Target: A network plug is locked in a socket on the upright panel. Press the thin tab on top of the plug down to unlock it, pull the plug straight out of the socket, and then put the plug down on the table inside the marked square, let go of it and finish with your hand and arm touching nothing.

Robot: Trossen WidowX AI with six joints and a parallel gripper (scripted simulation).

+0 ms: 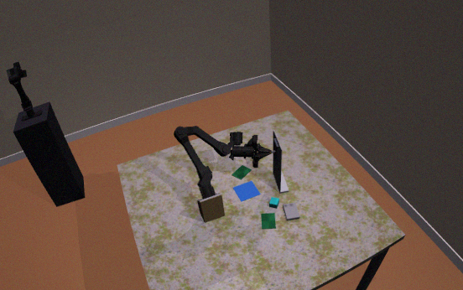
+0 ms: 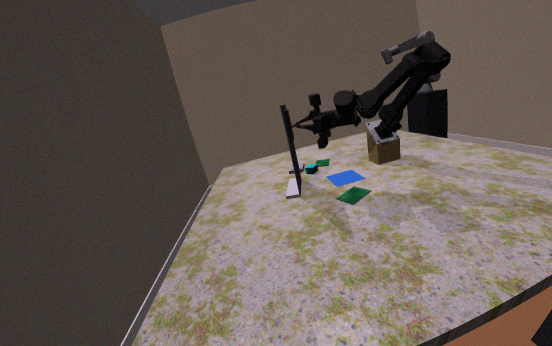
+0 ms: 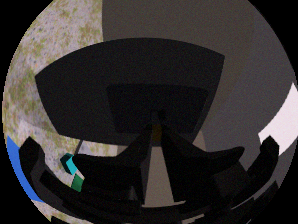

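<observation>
Right of centre in the top view, our hand [image 1: 272, 152] [image 2: 294, 125] [image 3: 156, 128] pinches what we judge a light, stiff plug [image 3: 157, 134] at the upright panel [image 1: 277, 161] [image 2: 291, 145] [image 3: 80, 95], best gripped by its sides, sparing the thin tab.

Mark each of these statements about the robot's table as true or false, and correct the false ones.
1. The gripper is at the upright panel. True.
2. The gripper's fingers are wide apart with nothing between them. False: they are shut on something, most likely the plug.
3. A blue square lies flat on the table. True.
4. The teal block sits on the blue square. False: it is beside it, directly on the table.
5. Two green patches lie on the table. True.
6. The upright panel is lying flat. False: it is standing.
</observation>
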